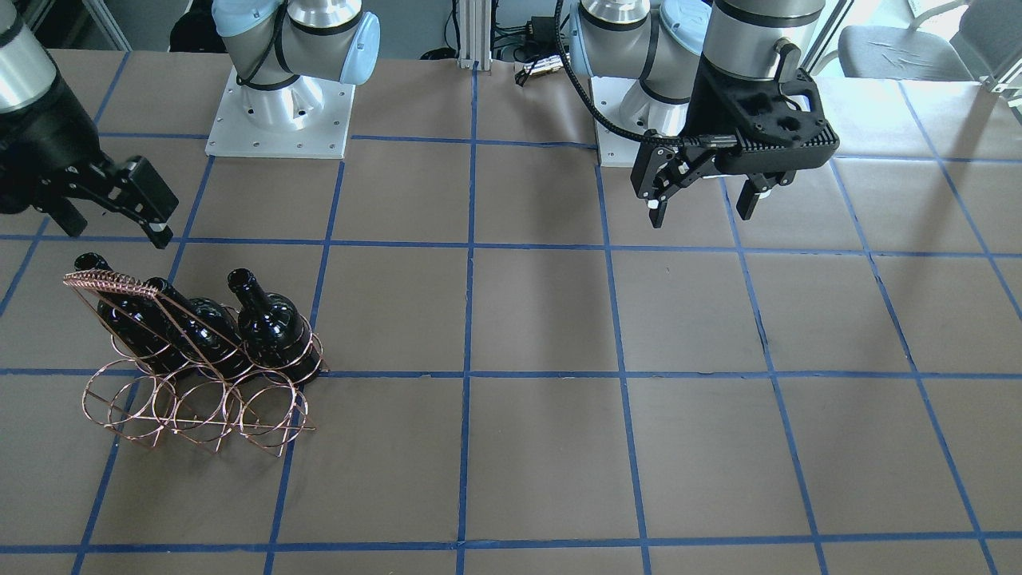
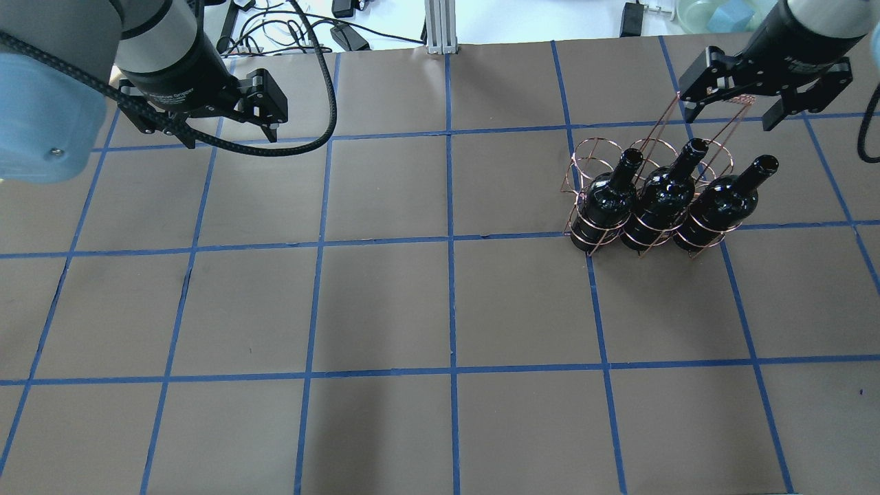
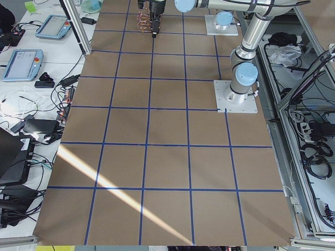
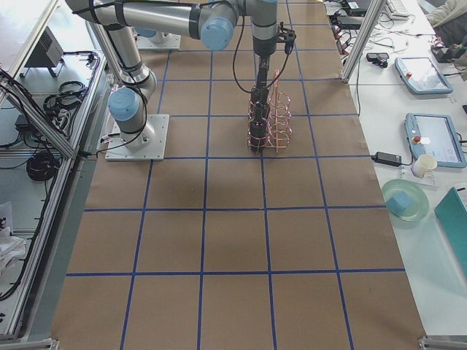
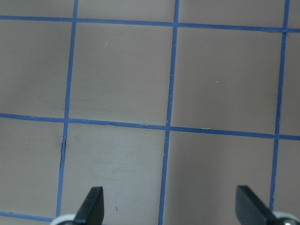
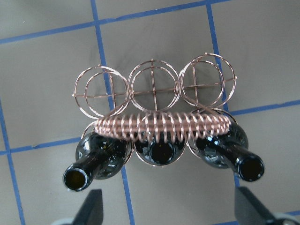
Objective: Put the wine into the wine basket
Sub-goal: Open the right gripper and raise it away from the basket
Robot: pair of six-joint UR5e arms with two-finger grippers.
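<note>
Three wine bottles (image 2: 660, 199) stand in the wine basket (image 6: 152, 91), one per ring, filling the row on the robot's side; the three rings of the row toward the operators' edge stand open to the paper. We place the basket in the right half of the desk, about level with the right arm's base plate (image 1: 279, 120), past the midline toward the operators' edge and well apart from every corner.

Obstructions: the braided handle (image 6: 161, 126) runs along the top of the triangular frame, over the line between the two rows. In the right wrist view it crosses the bottle shoulders, and the necks come up just beside it on the robot's side.

Right gripper (image 2: 729, 110) hangs above the handle, fingers spread wide, touching neither wire nor glass. Left gripper (image 2: 230, 134) hangs over bare paper in the left half, well apart from the basket, fingers likewise spread with nothing between them.

Surface: desk top (image 2: 385, 302) covered in brown paper, ruled into squares with blue tape (image 2: 450, 240). We see a stripe of sunlight (image 3: 104, 183) crossing the paper toward the left end.

Room: aluminium post (image 2: 440, 27) and loose cables (image 2: 275, 27) at the operators' edge. On the side bench are teach pendants (image 4: 419, 73), a paper cup (image 4: 421, 166) and a green bowl (image 4: 405, 200). A grey chair (image 1: 902, 48) stands behind the robot
</note>
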